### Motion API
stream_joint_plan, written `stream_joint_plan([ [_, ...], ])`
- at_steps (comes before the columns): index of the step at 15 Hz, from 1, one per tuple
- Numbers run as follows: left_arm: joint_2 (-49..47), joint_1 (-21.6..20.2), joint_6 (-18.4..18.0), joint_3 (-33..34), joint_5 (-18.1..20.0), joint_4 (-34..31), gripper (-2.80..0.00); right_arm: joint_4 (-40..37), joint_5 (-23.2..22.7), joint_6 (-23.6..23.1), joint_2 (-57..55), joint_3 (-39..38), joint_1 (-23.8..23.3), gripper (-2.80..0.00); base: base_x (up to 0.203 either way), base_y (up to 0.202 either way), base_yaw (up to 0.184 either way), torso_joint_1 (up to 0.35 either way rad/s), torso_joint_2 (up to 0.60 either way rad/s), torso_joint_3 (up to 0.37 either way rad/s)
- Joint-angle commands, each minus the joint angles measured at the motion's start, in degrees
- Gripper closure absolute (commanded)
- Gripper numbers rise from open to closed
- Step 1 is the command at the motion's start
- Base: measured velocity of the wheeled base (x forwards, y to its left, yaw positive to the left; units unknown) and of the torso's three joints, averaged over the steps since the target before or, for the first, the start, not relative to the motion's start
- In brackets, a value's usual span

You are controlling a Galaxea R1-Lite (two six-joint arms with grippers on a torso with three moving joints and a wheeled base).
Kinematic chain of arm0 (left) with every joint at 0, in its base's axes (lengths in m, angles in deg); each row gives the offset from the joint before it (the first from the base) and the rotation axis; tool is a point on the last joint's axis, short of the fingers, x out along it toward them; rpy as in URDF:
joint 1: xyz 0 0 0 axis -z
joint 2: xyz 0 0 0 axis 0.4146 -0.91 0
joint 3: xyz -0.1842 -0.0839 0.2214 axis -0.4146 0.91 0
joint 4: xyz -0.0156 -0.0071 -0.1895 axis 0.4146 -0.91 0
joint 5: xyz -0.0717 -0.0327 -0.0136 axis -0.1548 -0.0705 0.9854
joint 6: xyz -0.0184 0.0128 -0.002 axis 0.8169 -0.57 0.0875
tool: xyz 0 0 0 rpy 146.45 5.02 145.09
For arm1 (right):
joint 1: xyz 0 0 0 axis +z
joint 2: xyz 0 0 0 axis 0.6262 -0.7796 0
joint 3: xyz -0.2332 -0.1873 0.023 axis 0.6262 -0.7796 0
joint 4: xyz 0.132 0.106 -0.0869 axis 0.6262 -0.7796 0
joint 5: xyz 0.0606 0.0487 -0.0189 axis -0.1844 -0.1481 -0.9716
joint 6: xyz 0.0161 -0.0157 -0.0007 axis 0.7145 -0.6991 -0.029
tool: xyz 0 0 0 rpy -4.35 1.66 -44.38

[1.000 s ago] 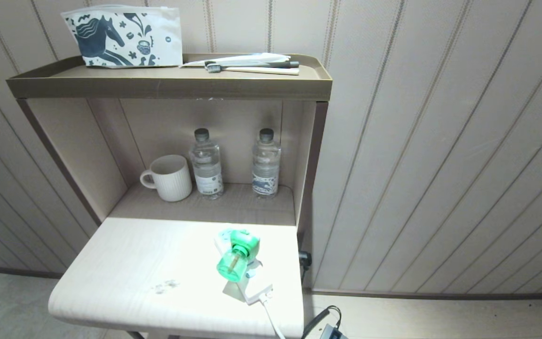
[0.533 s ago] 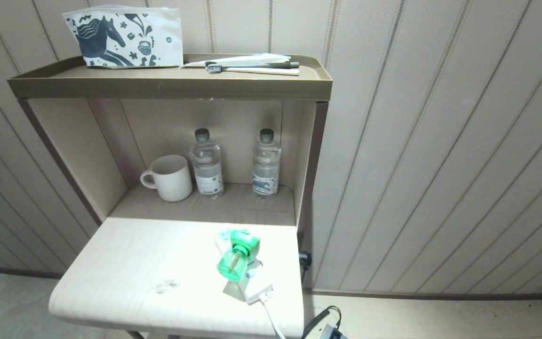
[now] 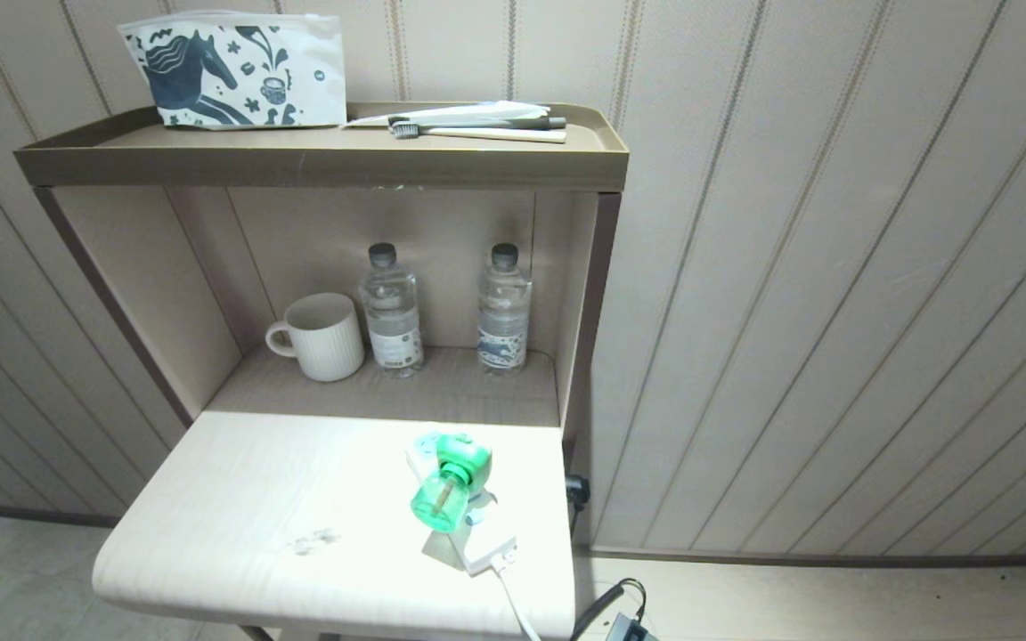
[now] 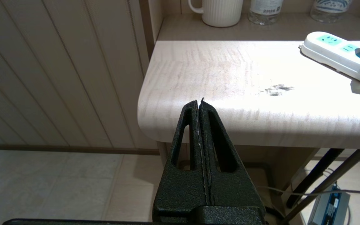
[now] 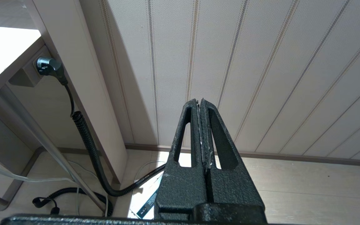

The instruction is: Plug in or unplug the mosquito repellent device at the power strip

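Standing against the panelled wall is one shelf unit [image 3: 317,165] with one pale table top [image 3: 299,499] at its front. On the upper shelf lie one printed pouch [image 3: 232,69] and two toothbrushes [image 3: 477,127]; in the niche stand two water bottles [image 3: 391,312] and one white mug [image 3: 321,336]. One power strip [image 3: 468,534] lies near the table's right edge, and the single mosquito repellent device [image 3: 448,485] sits plugged into it. Neither arm appears from the head camera; the left gripper [image 4: 199,101] hangs before the table's front corner, fingers pressed together, empty. The right gripper [image 5: 199,100], likewise closed and empty, faces the wall.
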Motion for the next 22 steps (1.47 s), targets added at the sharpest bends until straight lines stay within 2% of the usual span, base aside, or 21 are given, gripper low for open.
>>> stream_joint_plan([
  [1, -0.14, 0.19, -0.7, 0.0, 0.26, -0.14, 0.0, 0.0, 0.02, -0.01, 0.0, 0.0, 0.01, 0.0, 0.0, 0.0, 0.0, 0.0, 0.0, 0.0],
  [4, -0.14, 0.22, -1.63, 0.0, 0.55, -0.11, 0.0, 0.0, 0.02, -0.01, 0.0, 0.0, 0.01, 0.0, 0.0, 0.0, 0.0, 0.0, 0.0, 0.0],
  [9, -0.14, 0.13, 2.37, -0.44, -0.24, -1.45, 0.0, 0.0, 0.02, -0.01, 0.0, 0.0, 0.01, 0.0, 0.0, 0.0, 0.0, 0.0, 0.0, 0.0],
  [22, -0.15, 0.22, 2.9, 0.0, -0.33, -0.3, 0.0, -0.04, 0.37, 0.02, 0.0, 0.0, 0.01, 0.0, 0.0, 0.0, 0.0, 0.0, 0.0, 0.0],
])
